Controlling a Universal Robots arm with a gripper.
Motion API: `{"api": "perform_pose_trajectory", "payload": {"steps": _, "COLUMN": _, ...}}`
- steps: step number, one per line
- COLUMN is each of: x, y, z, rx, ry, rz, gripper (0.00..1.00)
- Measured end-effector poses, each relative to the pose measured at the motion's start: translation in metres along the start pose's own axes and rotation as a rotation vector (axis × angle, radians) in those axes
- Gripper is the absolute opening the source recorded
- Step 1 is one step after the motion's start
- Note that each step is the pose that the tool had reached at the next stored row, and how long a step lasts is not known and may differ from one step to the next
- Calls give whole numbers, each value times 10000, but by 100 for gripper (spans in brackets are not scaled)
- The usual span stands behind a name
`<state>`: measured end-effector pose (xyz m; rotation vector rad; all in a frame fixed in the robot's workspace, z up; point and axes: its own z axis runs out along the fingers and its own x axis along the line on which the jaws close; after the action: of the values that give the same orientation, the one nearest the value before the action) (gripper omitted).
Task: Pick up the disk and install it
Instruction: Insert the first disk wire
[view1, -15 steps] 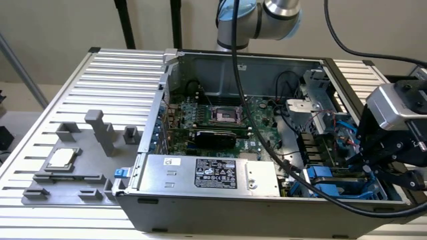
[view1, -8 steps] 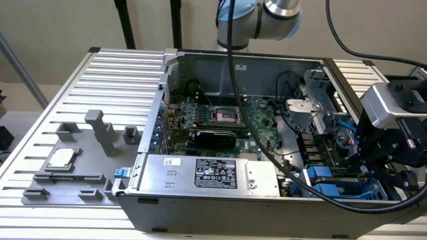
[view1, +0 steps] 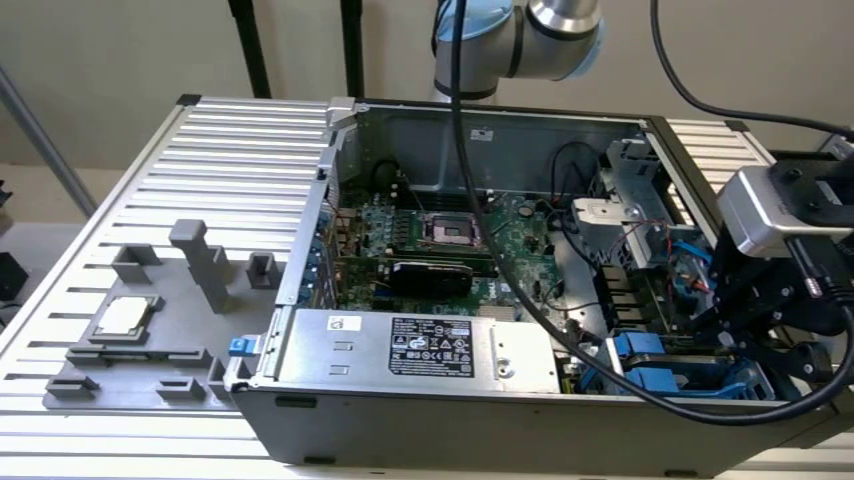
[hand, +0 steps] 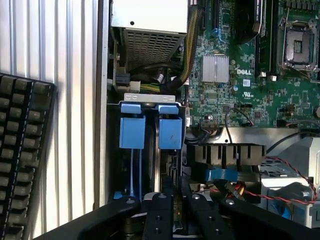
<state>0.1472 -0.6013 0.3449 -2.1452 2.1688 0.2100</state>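
End effector is gripping the disk.
The disk is sitting edge-on between the fingers, inside the computer case.

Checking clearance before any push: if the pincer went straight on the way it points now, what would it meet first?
Probably the drive bay directly ahead of the pincer; the gap is unclear.

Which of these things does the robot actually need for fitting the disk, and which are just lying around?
Job in hand: disk, gripper, open computer case.
Lying about: keyboard, square silver chip, grey fixture block.
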Motion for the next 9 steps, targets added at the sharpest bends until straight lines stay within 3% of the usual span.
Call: {"api": "perform_pose_trajectory", "payload": {"steps": 9, "x": -15, "y": 20, "z": 16, "rx": 115, "ry": -15, "rz": 375, "gripper": 16}}
